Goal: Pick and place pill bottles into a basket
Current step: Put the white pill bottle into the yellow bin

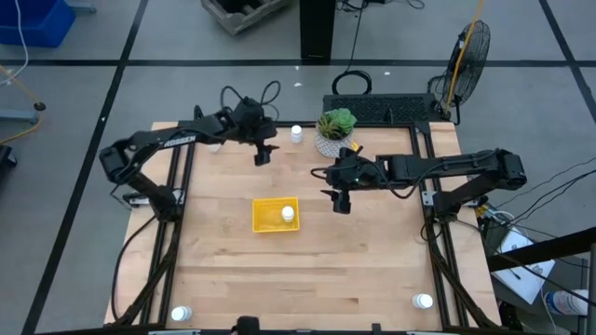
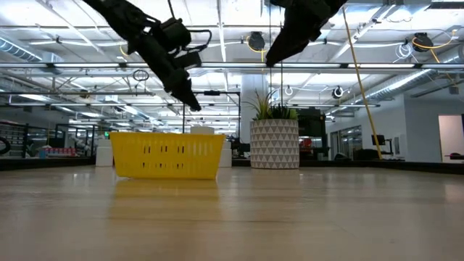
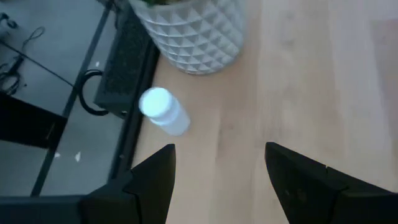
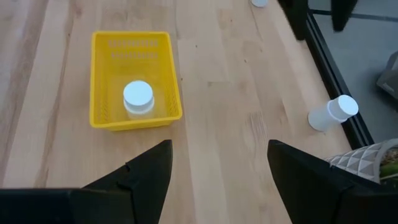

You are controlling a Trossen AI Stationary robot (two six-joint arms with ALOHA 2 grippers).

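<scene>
One bottle already stands upright in the basket; four wait on the worktop. My left claw hangs in the air, fingers spread and empty, and the nearest bottle lies just ahead of it, next to the plant pot. In my left wrist view that bottle sits left of the gap between my two fingers and beyond their tips, its cap tipped toward the camera, so I judge its long axis close to upright. My right claw also hovers spread and empty, beside the basket and farther from that bottle. My left arm is nearer, so I should reach forward and down over the cap. Two bottles stand well behind both claws, at the worktop's near corners.
</scene>
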